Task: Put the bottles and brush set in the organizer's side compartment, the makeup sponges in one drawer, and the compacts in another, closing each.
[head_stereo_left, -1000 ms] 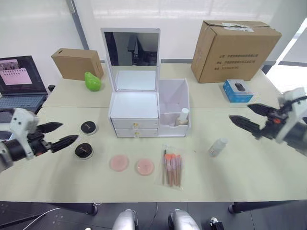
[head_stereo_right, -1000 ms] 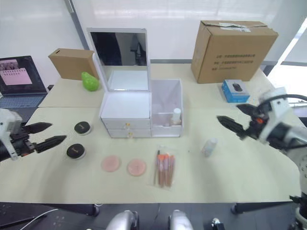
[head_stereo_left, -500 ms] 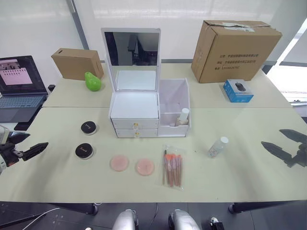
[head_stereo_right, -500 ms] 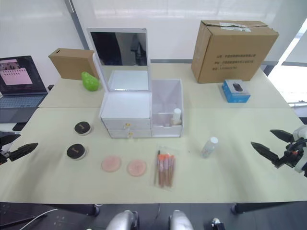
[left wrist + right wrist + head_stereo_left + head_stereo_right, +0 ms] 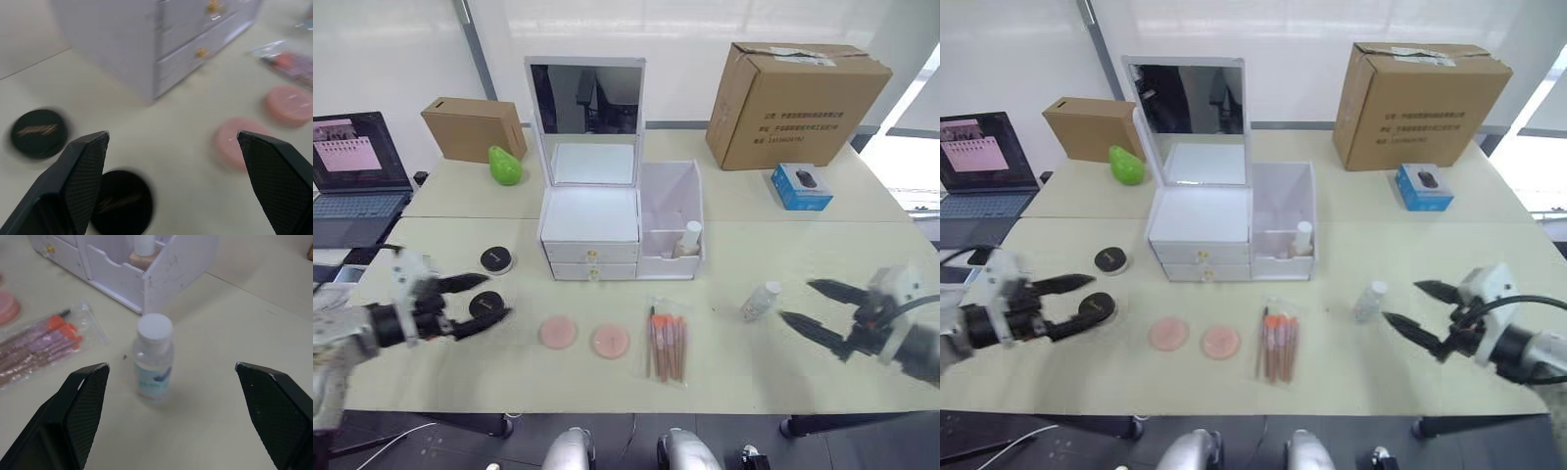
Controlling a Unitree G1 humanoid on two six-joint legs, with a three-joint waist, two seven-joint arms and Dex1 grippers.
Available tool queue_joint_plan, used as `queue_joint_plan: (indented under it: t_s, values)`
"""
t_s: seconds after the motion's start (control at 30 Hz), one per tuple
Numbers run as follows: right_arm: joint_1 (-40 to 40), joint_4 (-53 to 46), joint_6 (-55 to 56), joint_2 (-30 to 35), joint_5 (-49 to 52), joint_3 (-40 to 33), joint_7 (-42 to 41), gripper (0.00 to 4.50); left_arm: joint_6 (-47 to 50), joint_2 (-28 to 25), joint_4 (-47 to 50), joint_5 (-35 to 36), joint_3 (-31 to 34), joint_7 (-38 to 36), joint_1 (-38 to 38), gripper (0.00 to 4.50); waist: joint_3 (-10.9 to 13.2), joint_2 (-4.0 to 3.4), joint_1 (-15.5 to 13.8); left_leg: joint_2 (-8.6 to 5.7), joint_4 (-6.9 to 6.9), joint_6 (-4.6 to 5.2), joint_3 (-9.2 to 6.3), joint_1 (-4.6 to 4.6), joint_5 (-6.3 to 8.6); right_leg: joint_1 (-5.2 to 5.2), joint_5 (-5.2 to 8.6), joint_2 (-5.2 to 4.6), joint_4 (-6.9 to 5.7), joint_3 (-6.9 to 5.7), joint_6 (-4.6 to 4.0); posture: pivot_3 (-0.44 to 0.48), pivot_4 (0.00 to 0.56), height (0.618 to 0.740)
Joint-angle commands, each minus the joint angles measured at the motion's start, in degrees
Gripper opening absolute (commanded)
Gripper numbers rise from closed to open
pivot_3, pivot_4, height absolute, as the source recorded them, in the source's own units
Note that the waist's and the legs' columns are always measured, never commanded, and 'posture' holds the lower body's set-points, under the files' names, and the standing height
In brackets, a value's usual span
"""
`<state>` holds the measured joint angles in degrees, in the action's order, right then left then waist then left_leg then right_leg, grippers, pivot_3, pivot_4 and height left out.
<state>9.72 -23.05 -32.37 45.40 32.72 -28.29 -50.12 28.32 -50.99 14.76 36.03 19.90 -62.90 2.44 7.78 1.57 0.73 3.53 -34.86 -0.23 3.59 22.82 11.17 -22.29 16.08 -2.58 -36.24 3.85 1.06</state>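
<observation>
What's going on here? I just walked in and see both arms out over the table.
The robot is sorting cosmetics into the organizer. The open right gripper faces a small bottle standing on the table; the open left gripper is at a compact. One bottle is in the side compartment. Sponges, brush set lie loose, drawers shut.

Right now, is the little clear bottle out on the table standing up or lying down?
Standing upright: the clear bottle rests on its base on the table, white cap on top, beside the side compartment.
</observation>
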Motion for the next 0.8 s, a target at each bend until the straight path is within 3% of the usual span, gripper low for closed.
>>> queue_joint_plan:
  t_s: [0.03, 0.13, 0.33, 0.67, 0.8]
  values:
    - [-1.9, -5.2, -4.4, -4.1, 2.5, -0.6, 9.1, 4.48, 7.1, 1.3, 13.2, 9.1, -2.7, 3.2, -2.1, 4.50, 0.0, 0.00, 0.0, 0.01, 0.00, 0.00, -0.01, 0.01, 0.00, 0.00, 0.02, 0.02, 0.00, -0.01, 0.04, 0.000, 0.150, 0.740]
    - [-2.3, -6.8, -5.5, -8.1, 1.7, 0.7, 14.5, 4.48, 9.8, 1.7, 18.7, 12.6, -5.0, 4.6, -3.4, 4.50, 0.0, -0.08, 0.0, -0.02, -0.03, 0.01, -0.02, 0.01, 0.00, -0.01, 0.13, 0.07, -0.02, 0.00, 0.23, 0.000, 0.150, 0.740]
    - [-4.5, -7.7, -4.5, -14.1, -0.1, 4.4, 22.4, 4.48, 10.2, 1.2, 21.0, 12.9, -8.1, 5.0, -6.5, 4.50, 0.0, -0.11, 0.1, -0.24, -0.07, 0.02, 0.06, -0.02, -0.01, 0.00, 0.19, 0.16, -0.03, 0.03, 0.32, 0.000, 0.150, 0.740]
    - [-4.5, -6.5, -2.5, -16.2, -1.1, 6.9, 23.9, 4.48, 11.7, 1.3, 22.1, 14.5, -9.8, 6.4, -10.2, 4.50, 0.0, -0.11, 0.0, -0.51, -0.10, 0.02, -0.04, 0.00, -0.01, 0.04, 0.18, 0.09, -0.04, 0.04, 0.32, 0.000, 0.150, 0.740]
    - [-3.8, -5.6, -1.6, -16.6, -1.3, 7.1, 23.6, 3.57, 11.3, 1.4, 21.7, 14.0, -9.8, 6.6, -10.3, 4.50, 0.0, -0.11, 0.0, -0.52, -0.10, 0.02, -0.06, -0.01, -0.01, 0.04, 0.19, 0.10, -0.04, 0.03, 0.33, 0.000, 0.150, 0.740]
